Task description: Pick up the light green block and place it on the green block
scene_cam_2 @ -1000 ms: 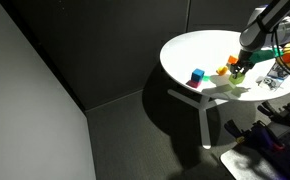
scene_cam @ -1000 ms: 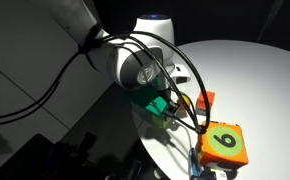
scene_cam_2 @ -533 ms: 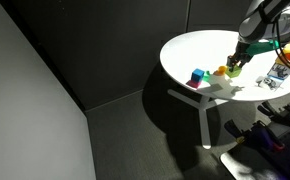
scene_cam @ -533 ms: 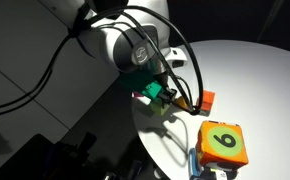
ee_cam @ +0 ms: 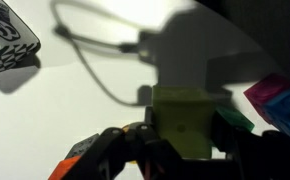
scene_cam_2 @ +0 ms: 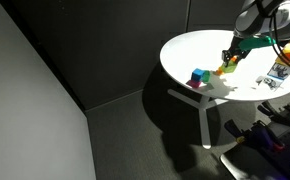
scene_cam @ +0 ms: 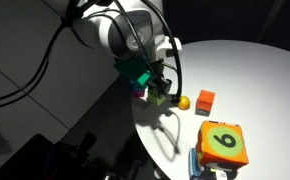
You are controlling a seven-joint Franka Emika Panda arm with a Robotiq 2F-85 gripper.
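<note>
Wrist view, lower centre: my gripper (ee_cam: pixel 183 138) pinches light green block (ee_cam: pixel 182 112). Looks light, stiff, smooth. I judge flat opposite faces the best hold.

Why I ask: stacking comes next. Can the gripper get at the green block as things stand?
Probably yes. In the wrist view the gripper, holding the light green block, has the green block just beside it, with nothing seen between them.

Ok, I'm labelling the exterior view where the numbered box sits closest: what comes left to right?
Gripper holding the pale lime cube → small yellow round object → small orange block → large orange box with a green numbered face.
</note>
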